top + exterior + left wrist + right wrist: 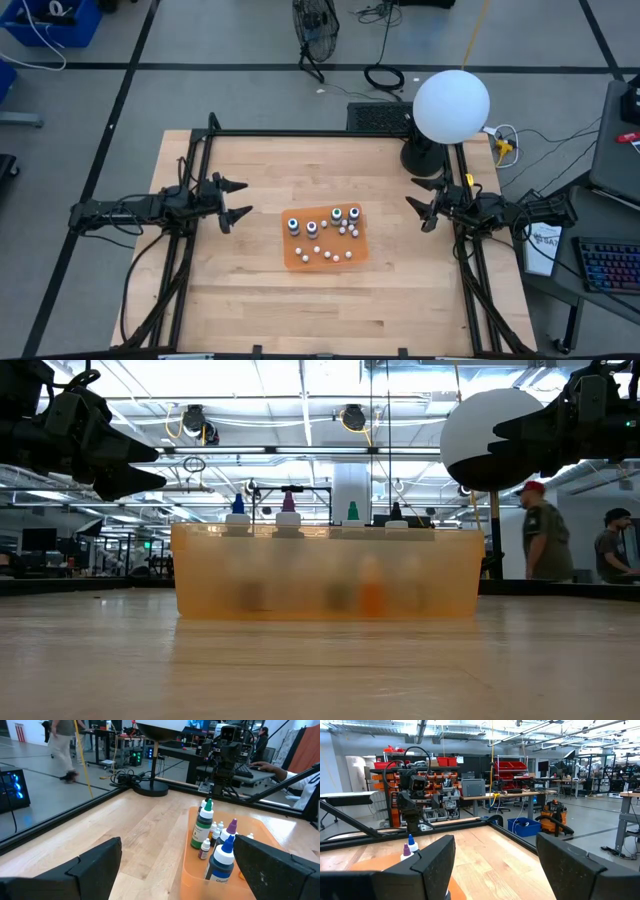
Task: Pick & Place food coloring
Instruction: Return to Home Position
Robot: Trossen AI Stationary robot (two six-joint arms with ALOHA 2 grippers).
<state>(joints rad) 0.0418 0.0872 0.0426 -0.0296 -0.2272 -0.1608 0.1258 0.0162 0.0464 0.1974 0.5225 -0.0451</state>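
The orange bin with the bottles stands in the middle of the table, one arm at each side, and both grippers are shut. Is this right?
Not quite: both grippers are open. The high view shows the left gripper and the right gripper with fingers spread, holding nothing. The orange bin with the bottles does stand in the middle, between the arms.

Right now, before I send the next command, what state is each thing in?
Orange bin, upright, holding the bottles.
Big bottles, four, upright, capped, inside the bin.
Small bottles, capped, inside the bin beside the big ones.
Left end effector, open, empty, clear of the bin.
Right end effector, open, empty, clear of the bin.
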